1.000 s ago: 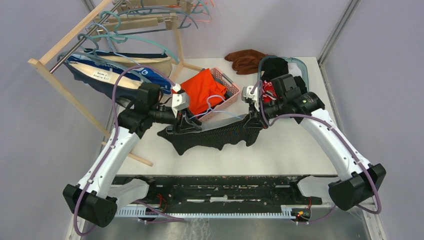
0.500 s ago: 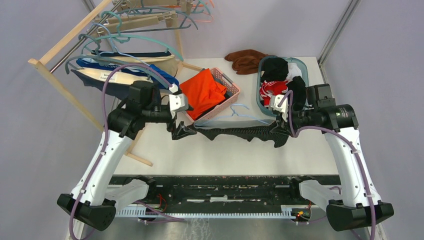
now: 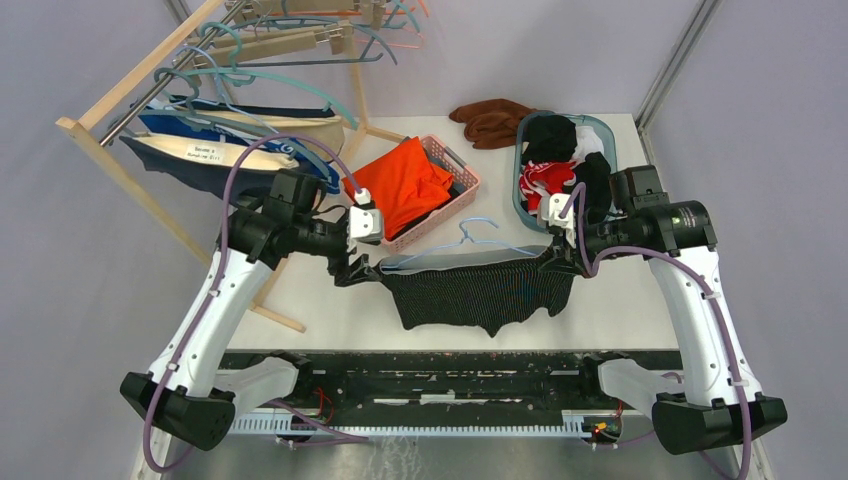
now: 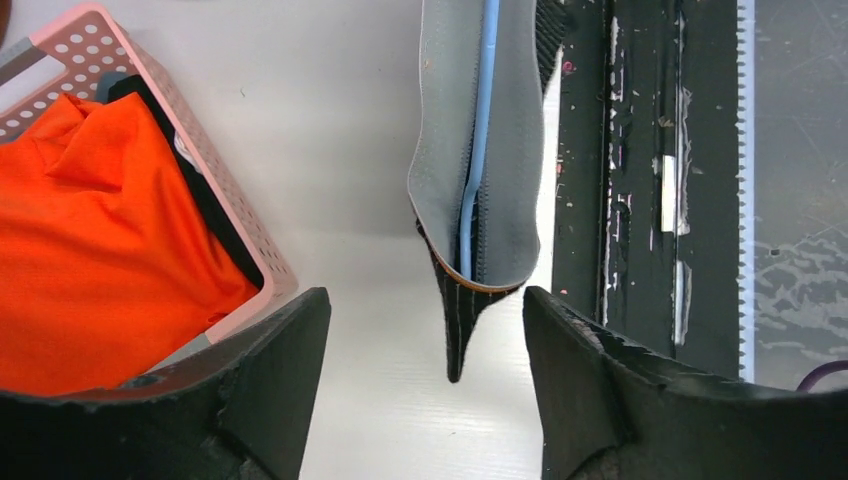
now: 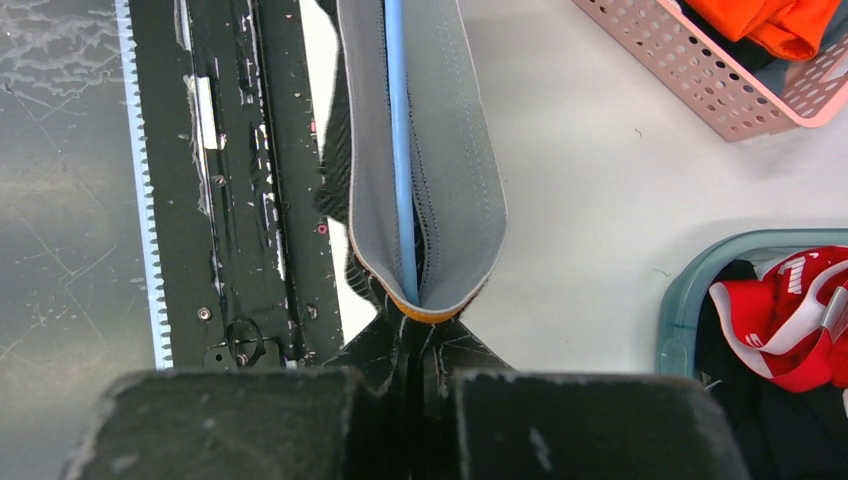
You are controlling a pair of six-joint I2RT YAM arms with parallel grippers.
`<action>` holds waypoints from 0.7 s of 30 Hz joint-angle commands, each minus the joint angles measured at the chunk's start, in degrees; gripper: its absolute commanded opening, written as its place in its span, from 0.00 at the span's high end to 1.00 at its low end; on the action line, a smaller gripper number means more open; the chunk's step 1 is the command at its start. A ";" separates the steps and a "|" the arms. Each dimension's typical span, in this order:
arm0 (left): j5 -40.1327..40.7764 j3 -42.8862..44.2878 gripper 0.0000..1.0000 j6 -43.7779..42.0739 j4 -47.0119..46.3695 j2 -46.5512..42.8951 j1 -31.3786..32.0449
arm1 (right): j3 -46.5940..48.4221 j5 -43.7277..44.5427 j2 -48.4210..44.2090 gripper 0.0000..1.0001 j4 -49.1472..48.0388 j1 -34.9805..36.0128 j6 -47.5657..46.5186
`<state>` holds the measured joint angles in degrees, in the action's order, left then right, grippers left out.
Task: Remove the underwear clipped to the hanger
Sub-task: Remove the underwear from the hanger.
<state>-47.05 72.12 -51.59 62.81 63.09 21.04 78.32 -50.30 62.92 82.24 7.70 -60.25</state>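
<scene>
- Black ribbed underwear (image 3: pixel 480 292) with a grey waistband hangs in the lower middle of the top view, between the two arms and above the white table (image 3: pixel 620 290).
- Its top edge stretches from centre-left to centre-right, and the body sags below in a rounded flap.
- A pale blue hanger (image 3: pixel 478 232) runs along that top edge, its hook pointing toward the upper part of the frame.
- In both wrist views the blue bar lies inside the folded grey waistband.
- The right gripper (image 3: pixel 556 240) is clamped on the right corner of the underwear; its wrist view shows black fabric pinched between the closed fingers.
- The left gripper (image 3: pixel 357 268) stands with its fingers wide apart at the left corner.
- In its wrist view the pointed black tip hangs between the two fingers and touches neither.
- A pink basket (image 3: pixel 462 190) above centre holds an orange garment (image 3: pixel 405 185).
- A teal tub (image 3: pixel 520 190) at the upper right holds black, red and white clothes.
- A brown cloth (image 3: pixel 492 122) lies beside the tub, at the table's far edge.
- A wooden rack (image 3: pixel 100 160) at the upper left carries more hangers, with navy, blue-and-white and beige briefs (image 3: pixel 230 150) hanging from them.
</scene>
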 commanded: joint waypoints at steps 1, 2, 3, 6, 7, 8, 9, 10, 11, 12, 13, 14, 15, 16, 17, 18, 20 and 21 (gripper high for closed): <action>-2.10 1.35 0.27 -3.01 0.11 -0.34 0.17 | 1.77 -4.38 0.01 0.99 -0.51 -0.31 -0.95; -2.77 1.34 0.31 -2.98 0.00 -0.34 0.22 | 1.75 -4.35 0.04 0.99 -0.69 -0.32 -0.74; -3.39 1.24 0.35 -2.93 -0.09 -0.34 0.21 | 1.68 -4.29 0.05 0.99 -0.90 -0.34 -0.55; -4.76 0.73 0.44 -3.00 -0.60 -0.33 0.18 | 1.12 -4.20 -0.18 0.99 -1.88 -0.33 0.23; -5.07 0.39 0.47 -2.77 -1.05 -0.41 0.23 | 0.91 -4.17 -0.23 0.99 -2.12 -0.32 0.36; -5.47 0.13 0.49 -2.47 -1.50 -0.42 0.23 | 0.71 -4.07 -0.26 0.99 -2.43 -0.32 0.58; -5.88 -0.09 0.50 -2.24 -1.84 -0.43 0.18 | 0.63 -3.94 -0.33 0.99 -2.74 -0.32 0.84; -6.52 -0.32 0.51 -2.25 -1.89 -0.47 0.21 | 0.46 -3.90 -0.40 0.99 -2.96 -0.32 1.08; -6.99 -0.50 0.52 -2.25 -1.90 -0.45 0.23 | 0.29 -3.92 -0.40 0.99 -3.22 -0.37 1.24; -7.33 -0.71 0.55 -2.25 -1.85 -0.50 0.19 | 0.13 -4.00 -0.43 0.99 -3.49 -0.33 1.53; -7.50 -0.89 0.60 -2.32 -1.84 -0.53 0.23 | 0.00 -3.95 -0.50 0.99 -3.75 -0.32 1.79; -7.66 -1.12 0.66 -2.38 -1.96 -0.70 0.20 | -0.09 -3.88 -0.50 0.99 -4.06 -0.32 2.11; -7.75 -1.39 0.72 -2.54 -1.97 -0.83 0.23 | -0.30 -3.75 -0.59 0.99 -4.50 -0.32 2.55; -7.71 -1.59 0.81 -2.55 -1.98 -0.98 0.18 | -0.57 -3.64 -0.79 0.99 -4.90 -0.32 3.03; -7.41 -1.74 0.90 -2.59 -1.96 -1.22 0.19 | -0.85 -3.43 -0.93 0.99 -5.62 -0.32 3.51; -6.61 -1.80 0.96 -2.49 -1.98 -1.61 0.19 | -1.07 -2.97 -1.21 0.99 -6.53 -0.32 4.15; -3.89 -1.80 0.97 -2.37 -1.88 -2.24 0.23 | -1.69 -2.12 -1.68 0.99 -7.62 -0.32 4.97; -2.36 -1.87 0.97 -2.37 -1.85 -2.86 0.19 | -1.88 -1.78 -1.86 0.99 -8.09 -0.32 5.23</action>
<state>-51.33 70.22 -52.36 62.22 62.78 21.04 76.97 -50.46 62.74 78.50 7.70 -57.28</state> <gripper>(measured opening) 0.060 0.039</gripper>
